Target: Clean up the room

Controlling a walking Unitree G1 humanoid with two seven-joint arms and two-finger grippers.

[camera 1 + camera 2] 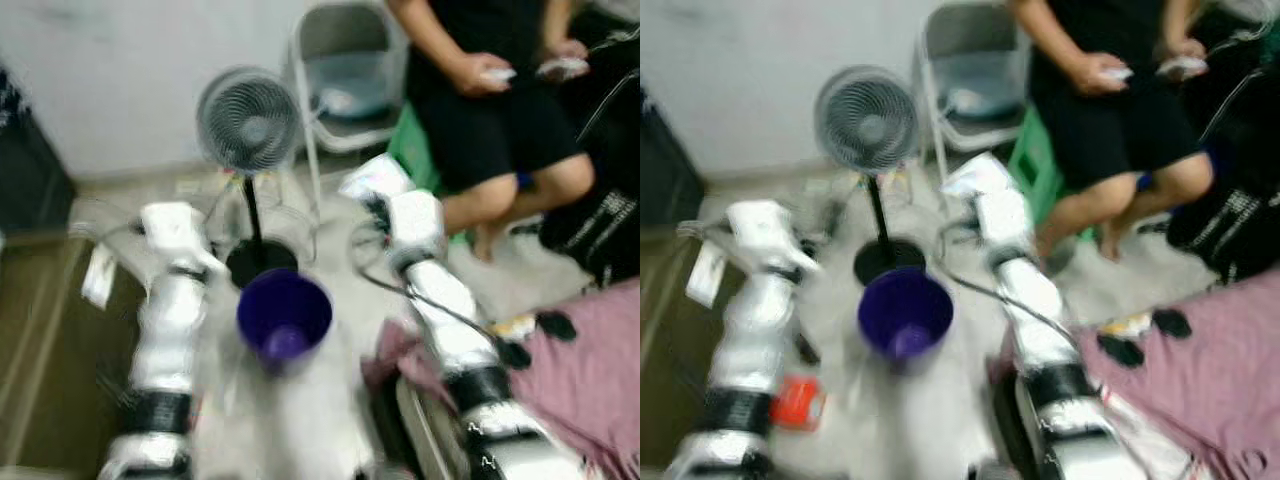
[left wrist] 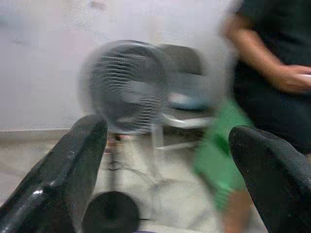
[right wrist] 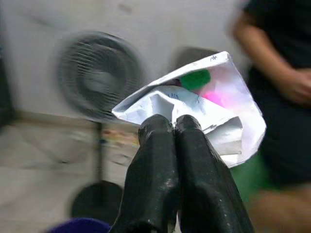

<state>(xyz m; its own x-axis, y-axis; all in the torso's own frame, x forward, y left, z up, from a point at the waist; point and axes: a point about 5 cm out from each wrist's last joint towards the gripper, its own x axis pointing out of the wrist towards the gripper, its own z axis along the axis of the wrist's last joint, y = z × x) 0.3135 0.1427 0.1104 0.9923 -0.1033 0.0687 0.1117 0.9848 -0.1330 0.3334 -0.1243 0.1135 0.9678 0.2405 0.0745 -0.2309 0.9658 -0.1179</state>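
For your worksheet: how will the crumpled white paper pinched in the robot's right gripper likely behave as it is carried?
The crumpled white paper probably weighs little and flops, since its creased folds fan loosely beyond the right gripper. It may slip: the shut fingers pinch just one edge.

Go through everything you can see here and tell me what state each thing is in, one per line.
right gripper: shut on crumpled paper, held up above the floor
left gripper: open, holding nothing
purple bin: upright, mouth open, between the two arms
standing fan: upright on its round base; too blurred to tell if it runs
folding chair: unfolded, by the wall
person: seated, a controller in each hand
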